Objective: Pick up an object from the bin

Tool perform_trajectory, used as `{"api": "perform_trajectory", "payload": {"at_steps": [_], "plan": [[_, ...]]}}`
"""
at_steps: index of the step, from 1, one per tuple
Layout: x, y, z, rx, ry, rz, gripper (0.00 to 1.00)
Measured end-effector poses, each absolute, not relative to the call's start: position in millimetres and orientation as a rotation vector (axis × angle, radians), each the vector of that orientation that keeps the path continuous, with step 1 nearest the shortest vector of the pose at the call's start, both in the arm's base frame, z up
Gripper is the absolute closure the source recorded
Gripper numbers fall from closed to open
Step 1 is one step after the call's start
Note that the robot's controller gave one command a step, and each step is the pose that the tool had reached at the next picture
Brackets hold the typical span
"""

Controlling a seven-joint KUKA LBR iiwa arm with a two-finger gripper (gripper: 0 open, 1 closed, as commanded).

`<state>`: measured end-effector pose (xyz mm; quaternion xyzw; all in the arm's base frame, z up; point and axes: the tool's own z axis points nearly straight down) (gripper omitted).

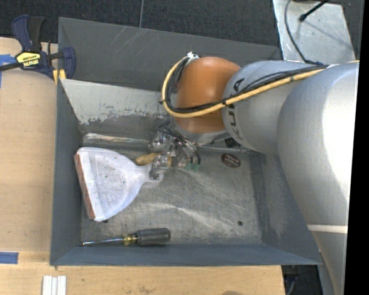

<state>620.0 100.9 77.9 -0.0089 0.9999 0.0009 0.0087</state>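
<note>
While the gripper (164,156) sits at the narrow neck of the white, red-edged, fan-shaped pad (109,181) lying left of centre, its spread cannot be told; centre on that neck before lifting.

The claw (165,154) sits in the bin's (65,186) back half, near the rear wall. A scoop (109,184) lies left of the claw in the view and nearer the front, its narrow end pointing at the claw and ending just beside it. A rod (112,138) lies left of the claw along the rear wall, behind the scoop. A disc (231,159) lies near the claw's right. A screwdriver (137,237) lies well in front of the claw, along the front wall.
</note>
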Motion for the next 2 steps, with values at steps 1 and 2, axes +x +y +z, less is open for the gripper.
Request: {"api": "perform_trajectory", "payload": {"at_steps": [1, 2], "plan": [[620.0, 100.9, 77.9, -0.028, 3.124, 0.003, 1.00], [608.2, 108.5, 252.3, -0.015, 3.130, 0.003, 1.00]]}}
